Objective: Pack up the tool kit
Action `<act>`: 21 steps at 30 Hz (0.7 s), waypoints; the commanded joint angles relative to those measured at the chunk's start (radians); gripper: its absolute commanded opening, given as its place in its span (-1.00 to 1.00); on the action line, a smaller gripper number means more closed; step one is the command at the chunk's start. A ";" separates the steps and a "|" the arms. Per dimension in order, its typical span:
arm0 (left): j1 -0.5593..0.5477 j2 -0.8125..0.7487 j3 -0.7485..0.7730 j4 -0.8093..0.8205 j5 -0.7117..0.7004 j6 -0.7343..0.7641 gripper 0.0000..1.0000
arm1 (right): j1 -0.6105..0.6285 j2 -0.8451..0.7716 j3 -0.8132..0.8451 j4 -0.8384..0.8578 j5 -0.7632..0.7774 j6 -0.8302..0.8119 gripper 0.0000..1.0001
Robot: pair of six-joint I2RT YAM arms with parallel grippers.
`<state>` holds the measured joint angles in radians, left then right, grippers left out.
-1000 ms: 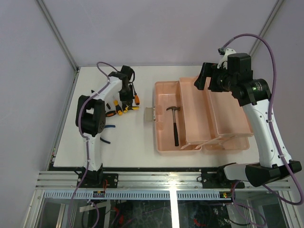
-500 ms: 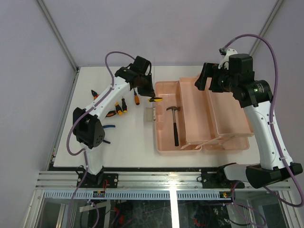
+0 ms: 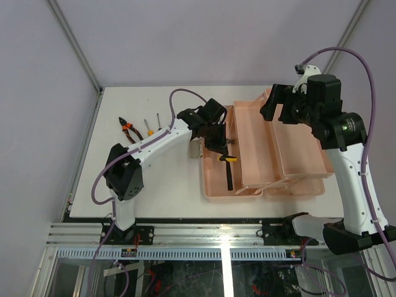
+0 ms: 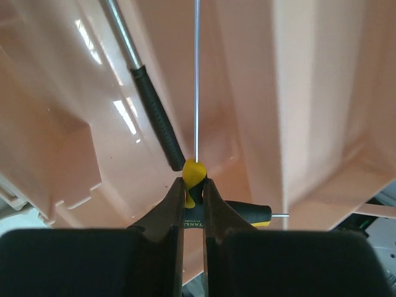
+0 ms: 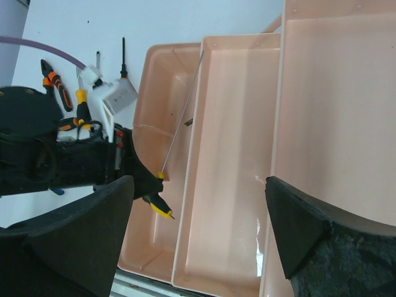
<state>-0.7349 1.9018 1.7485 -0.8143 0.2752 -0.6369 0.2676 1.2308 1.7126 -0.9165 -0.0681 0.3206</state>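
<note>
The pink toolbox [image 3: 297, 148] lies open, with a black-handled hammer [image 3: 228, 174] in its left compartment. My left gripper [image 3: 219, 148] hangs over that compartment, shut on two yellow-and-black screwdrivers [image 3: 228, 158]. In the left wrist view the fingers [image 4: 170, 210] pinch a yellow handle [image 4: 193, 172] whose thin shaft points away. A second black handle [image 4: 247, 210] lies crosswise behind them, above the hammer grip [image 4: 158, 124]. My right gripper [image 3: 272, 104] is wide open and empty above the trays [image 5: 235, 154]. Its view shows the left gripper with the screwdrivers [image 5: 159, 207].
Orange-and-black pliers [image 3: 129, 130] and two small screwdrivers [image 3: 148, 128] lie on the white table left of the box. The box's grey latch [image 3: 195, 150] sticks out on its left side. The stepped trays rise to the right of the hammer compartment.
My left arm has lifted the screwdrivers off the table and swung right, from the tool pile to over the toolbox's left compartment. The right arm has shifted slightly right.
</note>
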 commanded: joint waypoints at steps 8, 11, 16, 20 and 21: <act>-0.015 -0.069 -0.184 0.146 0.005 -0.101 -1.00 | 0.005 -0.031 0.046 -0.033 0.033 -0.019 0.88; -0.015 -0.112 -0.250 0.184 0.004 -0.142 -1.00 | 0.006 -0.036 0.045 -0.038 0.035 -0.018 0.88; -0.018 -0.161 -0.344 0.225 -0.018 -0.197 -1.00 | 0.006 -0.038 0.043 -0.038 0.031 -0.016 0.88; -0.029 -0.164 -0.373 0.230 -0.053 -0.236 -1.00 | 0.005 -0.040 0.044 -0.032 0.024 -0.008 0.88; -0.034 -0.159 -0.372 0.229 -0.060 -0.243 -1.00 | 0.005 -0.042 0.045 -0.031 0.023 -0.008 0.88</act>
<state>-0.7532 1.7527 1.3979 -0.6487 0.2596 -0.8181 0.2676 1.2118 1.7203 -0.9596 -0.0605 0.3141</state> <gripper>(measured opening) 0.065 0.939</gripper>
